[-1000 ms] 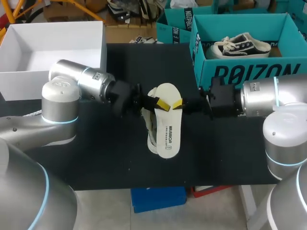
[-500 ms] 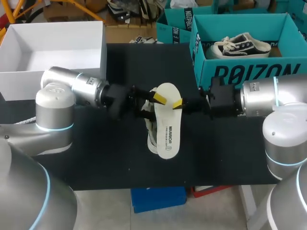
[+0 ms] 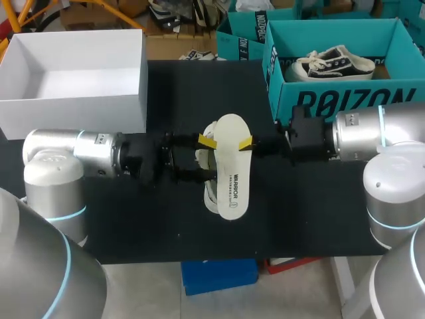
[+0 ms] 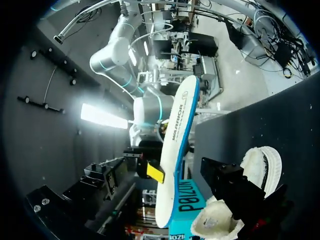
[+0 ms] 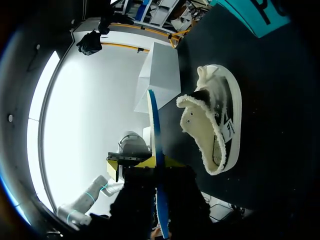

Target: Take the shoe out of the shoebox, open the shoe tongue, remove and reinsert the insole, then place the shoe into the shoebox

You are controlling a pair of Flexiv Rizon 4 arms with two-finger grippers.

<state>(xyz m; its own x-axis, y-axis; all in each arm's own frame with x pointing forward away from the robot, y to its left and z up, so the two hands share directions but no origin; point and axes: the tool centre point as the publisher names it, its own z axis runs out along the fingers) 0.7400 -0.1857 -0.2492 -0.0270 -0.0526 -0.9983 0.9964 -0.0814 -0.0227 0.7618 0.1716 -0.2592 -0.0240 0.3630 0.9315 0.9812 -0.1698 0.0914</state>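
Note:
My right gripper (image 3: 248,143) is shut on the edge of the white insole (image 3: 231,169) and holds it up over the middle of the black table. In the right wrist view the insole (image 5: 155,150) stands edge-on between the yellow tips of the right gripper (image 5: 152,163). The pale shoe (image 3: 210,187) with fleece lining stands upright on the table under the insole, beside the right gripper (image 5: 216,127). My left gripper (image 3: 202,158) is open just left of the insole, touching nothing. From the left wrist the insole (image 4: 176,150) and the shoe (image 4: 252,172) lie ahead.
An open white box (image 3: 73,100) stands at the back left. A teal shoebox (image 3: 332,100) at the back right holds another dark shoe (image 3: 335,62). The black table (image 3: 133,219) ends close to the front, below the shoe.
My left gripper has opened, let go of the insole and drawn back to the left, its arm swinging nearer. The right gripper has kept still with the insole.

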